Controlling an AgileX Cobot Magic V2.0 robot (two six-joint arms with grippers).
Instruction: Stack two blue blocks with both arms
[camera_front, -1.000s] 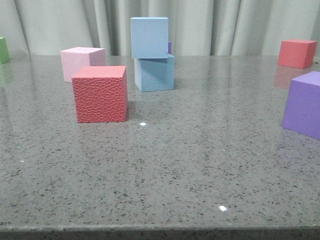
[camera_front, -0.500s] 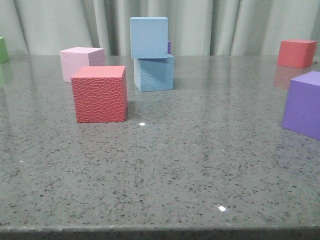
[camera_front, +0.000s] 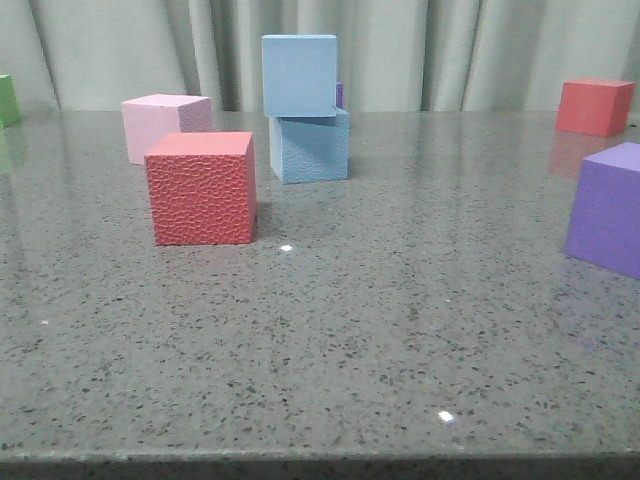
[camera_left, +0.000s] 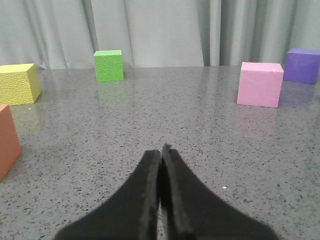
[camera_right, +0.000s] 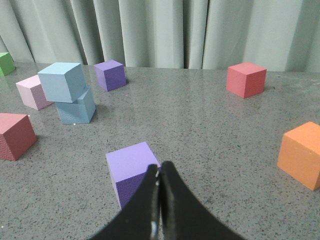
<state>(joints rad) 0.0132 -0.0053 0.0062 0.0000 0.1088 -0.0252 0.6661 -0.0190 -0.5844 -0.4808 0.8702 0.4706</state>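
Front: grey speckled stone-look table (camera_front: 330, 330), glossy, with light glints. Two blue blocks stacked at centre back: top block (camera_front: 299, 74) smooth-faced, sitting on the bottom block (camera_front: 310, 147), which has pebbled foam faces; top one offset slightly to the left. Red cube (camera_front: 201, 187) with dimpled front near the stack, pink cube (camera_front: 160, 125) just behind it. Purple cube (camera_front: 608, 207) at right edge, a second red cube (camera_front: 595, 106) far right, green cube (camera_front: 8, 100) at left edge. Pleated pale curtain (camera_front: 450, 50) behind. No lettering or labels on any cube

Left wrist: left gripper (camera_left: 161, 150), black, tapered fingers pressed together, holding nothing, above bare table. Yellow cube (camera_left: 18, 83) pebbled; green, pink (camera_left: 259, 84) and purple (camera_left: 303, 65) cubes beyond; orange cube (camera_left: 8, 141) at the frame edge

Right wrist: right gripper (camera_right: 159, 167), jaws closed, empty, tips over a purple cube (camera_right: 131, 168). Blue stack well apart, top block (camera_right: 61, 81) twisted on the bottom block (camera_right: 76, 106). Orange cube (camera_right: 301, 154) and another red cube (camera_right: 245, 79) also seen
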